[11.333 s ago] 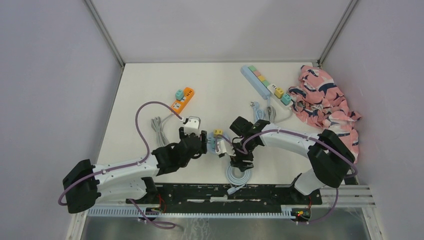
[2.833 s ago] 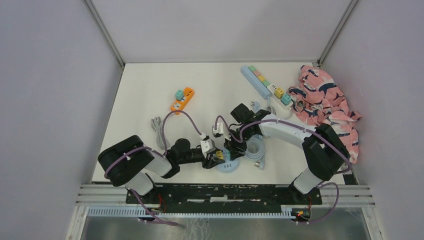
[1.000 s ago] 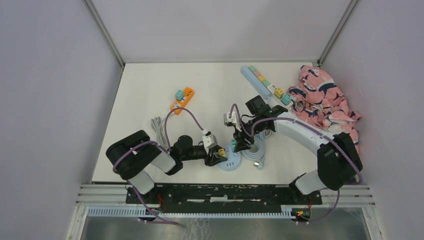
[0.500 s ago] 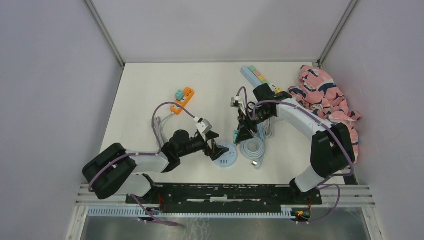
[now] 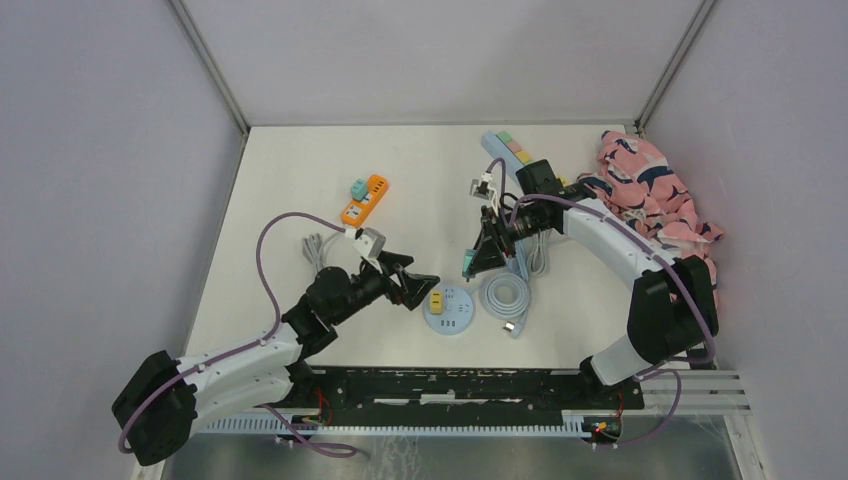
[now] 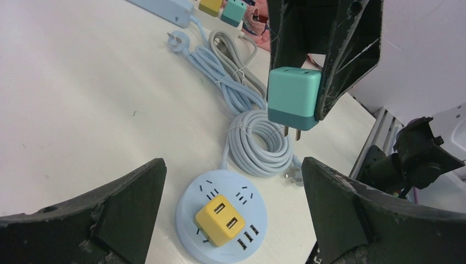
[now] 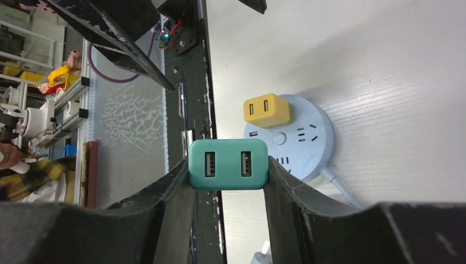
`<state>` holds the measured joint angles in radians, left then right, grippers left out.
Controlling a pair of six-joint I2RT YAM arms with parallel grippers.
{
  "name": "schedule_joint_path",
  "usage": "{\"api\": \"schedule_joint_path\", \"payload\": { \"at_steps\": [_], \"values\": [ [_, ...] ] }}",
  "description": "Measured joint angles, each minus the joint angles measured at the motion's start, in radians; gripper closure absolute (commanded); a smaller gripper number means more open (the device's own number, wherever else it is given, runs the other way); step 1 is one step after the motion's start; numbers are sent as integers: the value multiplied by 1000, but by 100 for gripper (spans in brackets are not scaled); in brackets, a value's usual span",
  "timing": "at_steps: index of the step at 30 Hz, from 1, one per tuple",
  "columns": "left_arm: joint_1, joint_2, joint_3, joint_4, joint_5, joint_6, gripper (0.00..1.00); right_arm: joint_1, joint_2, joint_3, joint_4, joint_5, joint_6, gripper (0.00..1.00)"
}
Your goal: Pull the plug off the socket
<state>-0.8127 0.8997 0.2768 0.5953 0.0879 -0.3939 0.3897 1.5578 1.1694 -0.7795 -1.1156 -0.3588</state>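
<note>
A round pale-blue socket [image 5: 452, 318] lies flat on the table with a yellow plug [image 5: 437, 300] still seated in it. My right gripper [image 5: 476, 258] is shut on a teal two-port plug [image 5: 468, 263] and holds it in the air above and to the right of the socket, prongs bare. The left wrist view shows that teal plug [image 6: 294, 98] hanging over the coiled cable, with the socket [image 6: 193, 204] and yellow plug [image 6: 221, 219] below. My left gripper [image 5: 413, 285] stands wide open just left of the socket, touching nothing.
The socket's pale-blue cable [image 5: 505, 297] lies coiled to its right. An orange power strip [image 5: 367, 198] sits at mid-left with a grey cable bundle [image 5: 318, 250] below it. A long pastel power strip [image 5: 515, 160] and a pink patterned cloth [image 5: 655, 205] are at the back right.
My left gripper has opened and risen away from the socket. My right gripper has carried the teal plug up and away from the socket toward the back right.
</note>
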Motion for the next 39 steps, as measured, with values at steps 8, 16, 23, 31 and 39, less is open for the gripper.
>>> {"api": "schedule_joint_path", "payload": {
  "at_steps": [8, 16, 23, 31, 39],
  "values": [
    [0, -27, 14, -87, -51, -111, 3, -36, -33, -47, 148, -60, 192, 93],
    [0, -10, 130, -211, -126, -183, 6, -55, -33, -84, 293, -24, 431, 90],
    [-61, 71, 267, -364, -246, -203, 11, -60, -31, -88, 368, 6, 556, 85],
    [-194, 168, 332, -446, -354, -126, 13, -78, -6, -103, 442, 26, 686, 81],
    [-195, 212, 333, -402, -376, -113, 14, -88, 35, -124, 506, 51, 807, 77]
  ]
}}
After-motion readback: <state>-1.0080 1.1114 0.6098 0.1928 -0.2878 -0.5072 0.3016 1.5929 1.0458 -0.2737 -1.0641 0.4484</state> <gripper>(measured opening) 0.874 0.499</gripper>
